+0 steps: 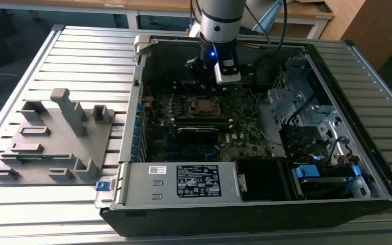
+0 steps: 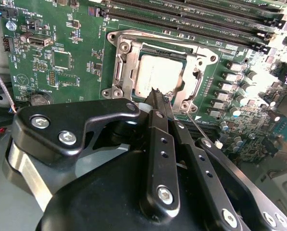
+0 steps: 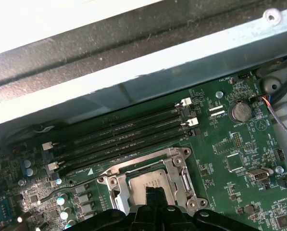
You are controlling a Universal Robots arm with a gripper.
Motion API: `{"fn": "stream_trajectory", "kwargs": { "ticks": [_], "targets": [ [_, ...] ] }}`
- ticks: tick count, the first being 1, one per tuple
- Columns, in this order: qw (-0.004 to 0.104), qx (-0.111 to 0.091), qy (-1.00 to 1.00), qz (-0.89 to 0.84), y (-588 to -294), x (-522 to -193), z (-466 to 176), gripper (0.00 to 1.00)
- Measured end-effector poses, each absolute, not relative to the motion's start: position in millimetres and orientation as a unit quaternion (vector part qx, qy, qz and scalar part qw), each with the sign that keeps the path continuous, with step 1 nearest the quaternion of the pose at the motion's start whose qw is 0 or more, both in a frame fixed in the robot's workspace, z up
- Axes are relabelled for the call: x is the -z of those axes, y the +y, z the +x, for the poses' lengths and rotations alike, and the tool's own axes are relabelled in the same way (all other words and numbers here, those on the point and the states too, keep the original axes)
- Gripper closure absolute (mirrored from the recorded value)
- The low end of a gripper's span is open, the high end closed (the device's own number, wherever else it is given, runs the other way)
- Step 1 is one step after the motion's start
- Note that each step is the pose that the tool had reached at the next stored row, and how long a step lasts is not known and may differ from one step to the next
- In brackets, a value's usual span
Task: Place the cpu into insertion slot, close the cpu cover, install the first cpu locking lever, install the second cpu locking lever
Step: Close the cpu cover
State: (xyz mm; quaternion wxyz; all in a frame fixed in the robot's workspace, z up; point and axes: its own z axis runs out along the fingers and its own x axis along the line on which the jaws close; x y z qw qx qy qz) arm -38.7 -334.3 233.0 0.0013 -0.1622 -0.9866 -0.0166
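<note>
The cpu [image 2: 150,74] lies flat in the insertion slot [image 2: 113,92] on the green board, its dull silvery top showing through the square window of the cpu cover [image 2: 121,67], which lies down over it. My gripper [image 2: 155,91] is shut, with its black tips together right at the socket's edge, over the cover frame. A thin wire locking lever [image 2: 199,129] sticks out from the socket's corner beside my fingers. The first wrist view has the cpu [image 3: 141,185] with my gripper [image 3: 156,191] at its edge. In the exterior view my gripper [image 1: 210,87] hangs just above the socket [image 1: 203,105].
The board sits deep inside an open computer case [image 1: 359,76] with tall walls. Long black memory slots [image 3: 119,137] run beside the socket. A power supply box [image 1: 182,181] and drive cage [image 1: 298,97] crowd the case. A grey fixture plate [image 1: 53,138] lies at the exterior view's left.
</note>
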Motion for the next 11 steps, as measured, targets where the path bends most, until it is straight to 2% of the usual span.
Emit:
{"fn": "stream_trajectory", "kwargs": {
  "ticks": [11],
  "targets": [
    [0.002,0.017,-0.995,-0.095,-334.3,-232.3,-38.7,0.9]
  ]
}}
